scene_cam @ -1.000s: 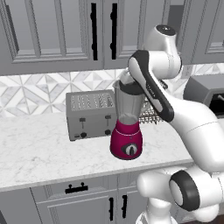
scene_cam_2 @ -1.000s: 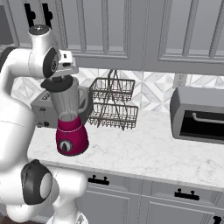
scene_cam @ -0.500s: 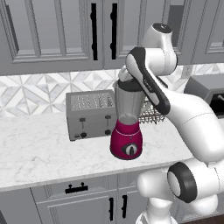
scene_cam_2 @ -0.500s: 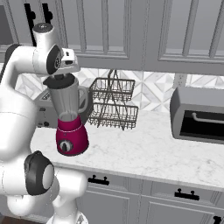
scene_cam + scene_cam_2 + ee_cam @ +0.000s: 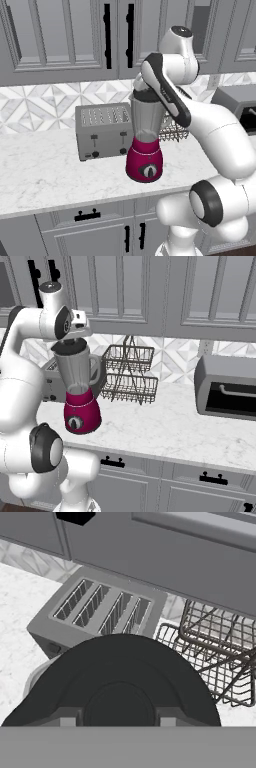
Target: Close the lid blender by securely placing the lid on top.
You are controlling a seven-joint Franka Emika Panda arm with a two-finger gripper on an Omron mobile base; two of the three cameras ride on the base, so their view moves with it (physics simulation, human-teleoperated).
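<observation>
**One blender, lid just above jar, hand directly above**

One blender (image 5: 145,150) stands near the front edge of the marble counter (image 5: 45,175), magenta base down, round dial facing the cabinet fronts below. Its clear greyish jar rises upright, side handle turned toward the wire rack (image 5: 129,376). The dark lid (image 5: 117,682) is held just over the jar mouth; in the hand view it appears as a wide black disc with a raised round centre. The gripper (image 5: 70,345) holds the lid from straight above. Just behind the blender, to its left in the left base view, stands the silver toaster (image 5: 104,131), slots up. Farther right on the counter is a dark toaster oven (image 5: 227,393). Grey wall cabinets (image 5: 55,35) hang above the patterned tile.
</observation>
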